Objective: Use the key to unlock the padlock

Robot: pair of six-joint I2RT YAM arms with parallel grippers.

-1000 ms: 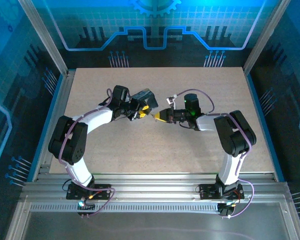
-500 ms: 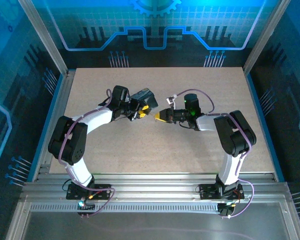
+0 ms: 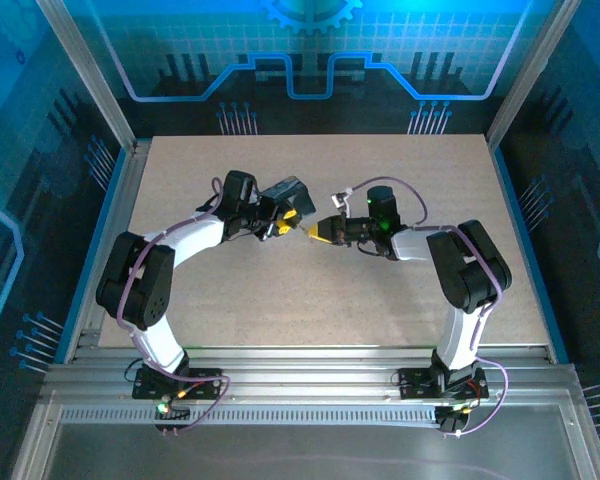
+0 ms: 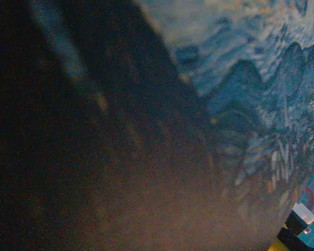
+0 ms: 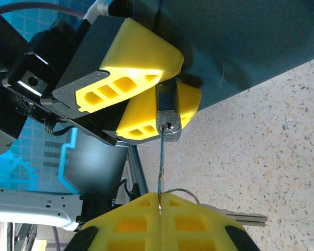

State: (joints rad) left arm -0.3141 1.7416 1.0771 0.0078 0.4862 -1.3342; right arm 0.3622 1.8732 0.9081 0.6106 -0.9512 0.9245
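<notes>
In the right wrist view the small grey padlock (image 5: 168, 117) sits pinched between the yellow fingers of my left gripper (image 5: 170, 91), keyhole end facing the camera. My right gripper (image 5: 160, 197) is shut on the thin key (image 5: 161, 157). The key's blade points up and its tip meets the keyhole. A wire ring with a second key (image 5: 243, 217) hangs beside the right fingers. From above, the left gripper (image 3: 290, 222) and the right gripper (image 3: 316, 233) meet tip to tip at the table's middle. The padlock and key are too small to make out there.
A dark box with a blue swirl picture (image 3: 285, 190) lies right behind the left gripper, and its patterned face (image 4: 240, 68) is close against the left wrist camera. The speckled tabletop (image 5: 261, 141) lies below the padlock. Metal frame rails border the table (image 3: 130, 190).
The right gripper has not moved noticeably toward the left gripper, leaving the gap between them as it was. Both grips look unchanged.
</notes>
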